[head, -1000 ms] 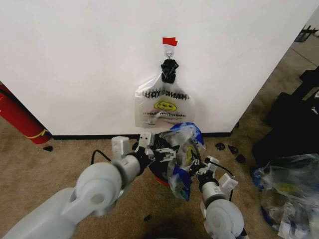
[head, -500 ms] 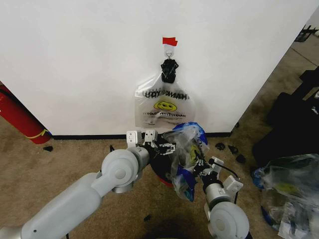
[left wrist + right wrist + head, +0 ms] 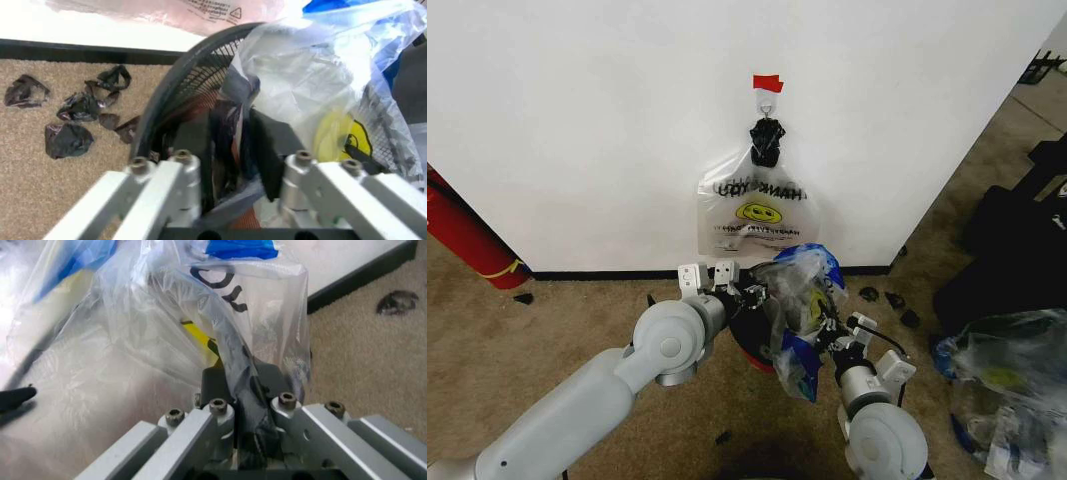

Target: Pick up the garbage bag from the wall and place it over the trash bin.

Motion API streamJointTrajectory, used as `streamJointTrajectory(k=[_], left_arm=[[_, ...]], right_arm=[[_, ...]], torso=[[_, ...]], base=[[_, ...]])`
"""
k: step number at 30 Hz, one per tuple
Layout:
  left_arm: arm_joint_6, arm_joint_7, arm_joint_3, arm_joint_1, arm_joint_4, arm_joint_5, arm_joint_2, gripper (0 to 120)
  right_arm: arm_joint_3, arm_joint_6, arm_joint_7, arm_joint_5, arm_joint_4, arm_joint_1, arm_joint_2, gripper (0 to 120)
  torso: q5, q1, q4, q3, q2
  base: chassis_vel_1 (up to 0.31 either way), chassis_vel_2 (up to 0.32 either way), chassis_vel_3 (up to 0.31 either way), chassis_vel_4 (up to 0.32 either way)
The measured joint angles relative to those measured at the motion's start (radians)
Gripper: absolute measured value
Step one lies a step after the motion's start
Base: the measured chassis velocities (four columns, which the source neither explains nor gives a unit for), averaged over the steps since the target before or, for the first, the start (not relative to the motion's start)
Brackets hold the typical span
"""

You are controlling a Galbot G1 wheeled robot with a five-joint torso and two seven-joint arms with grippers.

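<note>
Over trash bin (image 3: 749,352) — garbage bag (image 3: 799,310), upright.

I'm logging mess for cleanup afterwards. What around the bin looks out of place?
Crumpled black scraps lie scattered on the carpet by the wall's baseboard, beside the trash bin. They look like stray litter. The garbage bag hangs bunched between both pincers, not yet spread over the bin.

Trash bin (image 3: 752,345) mostly behind garbage bag (image 3: 799,310)
</note>
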Motion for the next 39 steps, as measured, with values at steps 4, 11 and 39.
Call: streamJointTrajectory(k=[4, 11, 39], left_arm=[[0.011, -0.001, -0.01, 0.007, -0.001, 0.0, 0.005, 5], [0.012, 0.005, -0.057, 0.04, -0.029, -0.003, 0.033, 0], [0.037, 0.136, -0.304, 0.299, -0.06, 0.0, 0.247, 0]], right_arm=[[0.005, -0.004, 0.007, 0.006, 0.001, 0.004, 0.0, 1], [0.008, -0.005, 0.015, 0.019, 0.004, 0.001, -0.003, 1], [0.051, -0.072, -0.114, 0.325, 0.053, -0.001, -0.058, 1]], torso=[[0.0, 0.0, 0.0, 0.0, 0.0], [0.0, 0.0, 0.0, 0.0, 0.0], [-0.0001, 0.0, -0.0002, 0.0, 0.0]], base=[[0.0, 0.0, 0.0, 0.0], [0.0, 0.0, 0.0, 0.0], [0.0, 0.0, 0.0, 0.0]])
